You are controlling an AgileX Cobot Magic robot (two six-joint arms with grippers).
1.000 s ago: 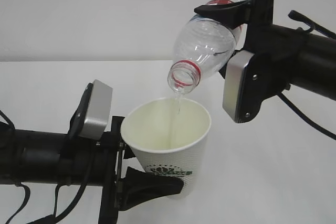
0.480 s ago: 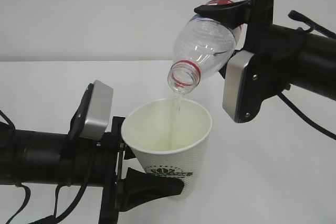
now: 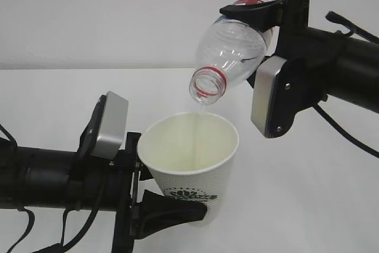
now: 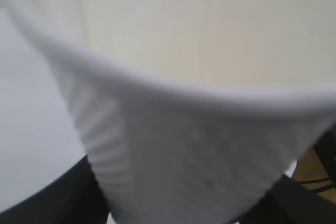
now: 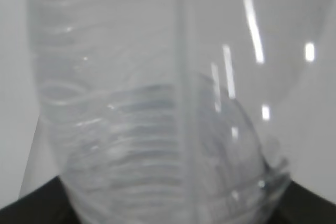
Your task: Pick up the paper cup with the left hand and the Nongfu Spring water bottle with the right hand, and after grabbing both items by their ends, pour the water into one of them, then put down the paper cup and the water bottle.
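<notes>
Two hands busy | left hand (image 3: pixel 163 208) grips cup (image 3: pixel 190 164) low, near-centre | right hand (image 3: pixel 260 19) clamps bottle (image 3: pixel 228 51), neck tilted down-left, mouth right above rim | righting comes next

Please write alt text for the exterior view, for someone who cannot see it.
A clear plastic bottle, held tilted mouth-down by the right gripper, hangs just above an upright white paper cup gripped low on its side by the left gripper. Only a faint trace of water shows below the bottle's mouth. Behind is a white wall.
</notes>
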